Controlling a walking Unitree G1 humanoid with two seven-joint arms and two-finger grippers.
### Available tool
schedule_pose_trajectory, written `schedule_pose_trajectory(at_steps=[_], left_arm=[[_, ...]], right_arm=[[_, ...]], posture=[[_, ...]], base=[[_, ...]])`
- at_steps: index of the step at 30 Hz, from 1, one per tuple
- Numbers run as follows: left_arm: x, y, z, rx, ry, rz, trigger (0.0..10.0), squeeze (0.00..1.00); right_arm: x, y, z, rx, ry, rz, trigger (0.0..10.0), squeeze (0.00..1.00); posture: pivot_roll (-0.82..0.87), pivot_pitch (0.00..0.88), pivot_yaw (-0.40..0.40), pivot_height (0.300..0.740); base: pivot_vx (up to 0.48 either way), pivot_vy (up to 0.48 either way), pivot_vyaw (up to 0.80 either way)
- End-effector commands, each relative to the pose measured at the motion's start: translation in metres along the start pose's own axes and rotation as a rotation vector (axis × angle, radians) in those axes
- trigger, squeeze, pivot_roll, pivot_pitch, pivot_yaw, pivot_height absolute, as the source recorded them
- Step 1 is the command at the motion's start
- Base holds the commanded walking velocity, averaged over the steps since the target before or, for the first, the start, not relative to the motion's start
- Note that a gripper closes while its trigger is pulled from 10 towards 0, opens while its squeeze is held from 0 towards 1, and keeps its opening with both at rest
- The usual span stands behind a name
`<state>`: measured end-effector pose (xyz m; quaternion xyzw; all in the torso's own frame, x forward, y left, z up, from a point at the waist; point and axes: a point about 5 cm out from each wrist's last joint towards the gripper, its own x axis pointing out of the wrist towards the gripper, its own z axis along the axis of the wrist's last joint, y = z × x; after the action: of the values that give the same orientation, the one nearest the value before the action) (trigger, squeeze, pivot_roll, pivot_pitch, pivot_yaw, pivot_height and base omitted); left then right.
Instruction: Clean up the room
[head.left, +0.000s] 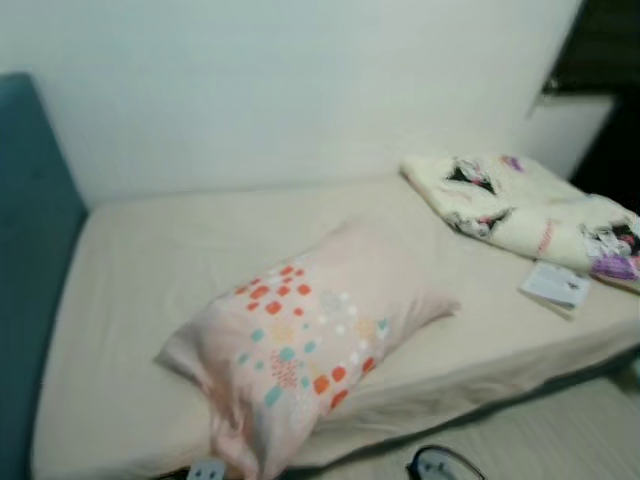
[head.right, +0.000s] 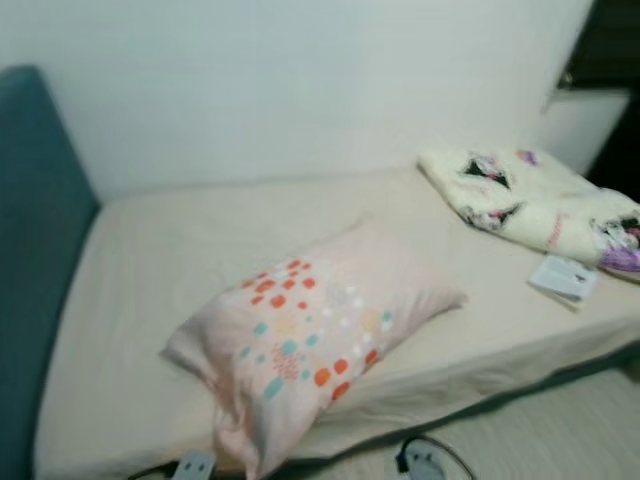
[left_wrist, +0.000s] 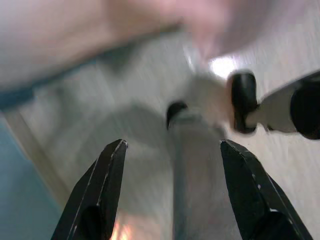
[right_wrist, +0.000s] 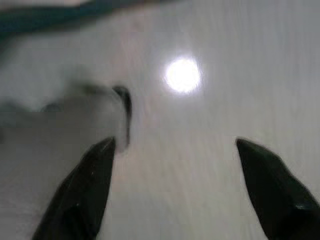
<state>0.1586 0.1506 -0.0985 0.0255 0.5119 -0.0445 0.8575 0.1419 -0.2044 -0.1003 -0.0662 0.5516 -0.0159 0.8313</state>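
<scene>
- While the head camera looks down on it, a bed with a plain cream sheet (head.left: 150, 300) runs along a white wall (head.left: 300, 80); a teal upholstered headboard (head.left: 30, 250) stands at its left end.
- Pale pink pillow with orange and teal spots (head.left: 305, 350) lies slantwise on the near half of the bed, one corner reaching over the front edge.
- Cream folded blanket with black and purple cartoon prints (head.left: 530, 210) sits at the far right end of the bed, well apart from the pillow.
- Small white booklet or packet (head.left: 555, 285) rests on the sheet just beside the blanket, on its near side; print too small to read.
- Light wood-look floor (head.left: 560, 430) shows below the bed's front edge; the top of the robot's right arm, with its black cable, is held above it, blurred.
- Left gripper (left_wrist: 172, 150): black fingers spread apart, nothing between them, hanging over the floor near the bed; blurred robot parts beyond.
- Right gripper (right_wrist: 175, 147): fingers likewise wide apart and empty, over floor bearing a bright lamp reflection (right_wrist: 183, 75).
</scene>
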Motion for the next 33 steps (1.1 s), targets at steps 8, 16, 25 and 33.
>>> schedule_pose_trajectory(at_steps=[8, 16, 25, 33], left_arm=[[0.001, 0.008, 0.027, -0.066, -0.103, 0.05, 10.0, 0.0], [-0.011, 0.07, 0.065, -0.044, -0.286, 0.102, 10.0, 0.0], [-0.025, 0.077, 0.134, -0.017, -0.533, 0.031, 10.0, 0.0], [-0.037, 0.03, 0.183, 0.114, -0.691, -0.308, 10.0, 0.0]], right_arm=[[0.001, 0.016, 0.01, -0.014, -0.026, 0.053, 10.0, 0.0], [0.001, 0.01, 0.014, 0.084, -0.053, -0.004, 10.0, 0.0], [-0.012, -0.079, 0.036, 0.293, -0.229, -0.151, 10.0, 0.0], [-0.038, -0.128, 0.121, 0.375, -0.483, -0.31, 10.0, 0.0]], posture=[[-0.05, 0.0, -0.032, 0.74], [-0.04, 0.0, -0.034, 0.74], [-0.06, 0.0, -0.03, 0.73], [-0.06, 0.0, -0.034, 0.7]], base=[[0.077, 0.0, 0.8], [0.0, 0.0, 0.2], [0.0, 0.0, 0.0], [0.0, 0.0, 0.0]])
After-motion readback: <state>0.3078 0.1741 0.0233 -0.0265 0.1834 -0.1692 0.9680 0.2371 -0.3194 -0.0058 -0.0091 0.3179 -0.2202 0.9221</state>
